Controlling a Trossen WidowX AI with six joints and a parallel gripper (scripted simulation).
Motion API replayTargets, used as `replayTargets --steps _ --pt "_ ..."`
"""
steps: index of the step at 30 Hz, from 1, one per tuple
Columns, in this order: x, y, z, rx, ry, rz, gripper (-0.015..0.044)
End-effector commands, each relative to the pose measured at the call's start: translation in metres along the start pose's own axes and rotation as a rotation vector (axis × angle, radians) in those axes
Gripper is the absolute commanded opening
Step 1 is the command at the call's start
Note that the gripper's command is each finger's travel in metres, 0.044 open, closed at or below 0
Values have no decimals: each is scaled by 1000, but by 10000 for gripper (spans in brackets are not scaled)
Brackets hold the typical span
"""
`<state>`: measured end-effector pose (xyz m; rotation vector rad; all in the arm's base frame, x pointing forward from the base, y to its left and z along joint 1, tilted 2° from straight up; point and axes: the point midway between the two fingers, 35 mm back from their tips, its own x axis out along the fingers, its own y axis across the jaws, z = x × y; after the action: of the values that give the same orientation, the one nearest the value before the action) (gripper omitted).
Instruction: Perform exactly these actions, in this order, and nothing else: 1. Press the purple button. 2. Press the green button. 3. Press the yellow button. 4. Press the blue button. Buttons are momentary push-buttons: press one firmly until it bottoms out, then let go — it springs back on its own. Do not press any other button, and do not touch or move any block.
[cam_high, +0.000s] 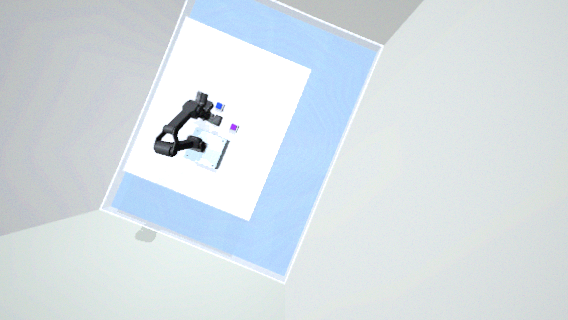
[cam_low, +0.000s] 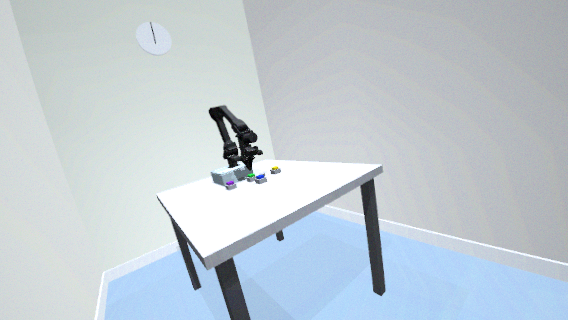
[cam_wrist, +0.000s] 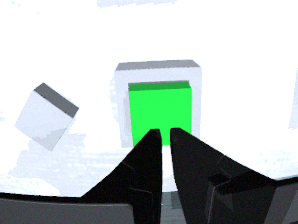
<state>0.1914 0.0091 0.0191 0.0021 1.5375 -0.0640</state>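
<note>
My gripper (cam_low: 250, 169) (cam_wrist: 165, 131) is shut and empty, pointing down. In the wrist view its tips overlap the near part of the green button (cam_wrist: 160, 110) (cam_low: 251, 175); in the exterior view they are just above and behind it. The green cap stands up from its pale base. Contact is not clear. In the top view the arm hides the green and yellow buttons. The purple button (cam_high: 233, 127) (cam_low: 230, 183) stands off to one side. The blue button (cam_high: 219, 106) (cam_low: 260, 177) is close to the green one. The yellow button (cam_low: 275, 170) is farther right in the exterior view.
A small light grey block (cam_wrist: 45, 120) lies left of the green button in the wrist view. The arm's pale blue-grey base box (cam_high: 207, 150) (cam_low: 223, 176) stands on the white table (cam_high: 240, 185) (cam_low: 280, 200).
</note>
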Motion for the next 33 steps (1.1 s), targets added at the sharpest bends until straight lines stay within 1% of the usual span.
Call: replayTargets --steps 1,16,33 --pt "8 0 -2 0 11 -2 20" --pt "32 0 -3 0 11 -2 20" --pt "33 0 -3 0 11 -2 20"
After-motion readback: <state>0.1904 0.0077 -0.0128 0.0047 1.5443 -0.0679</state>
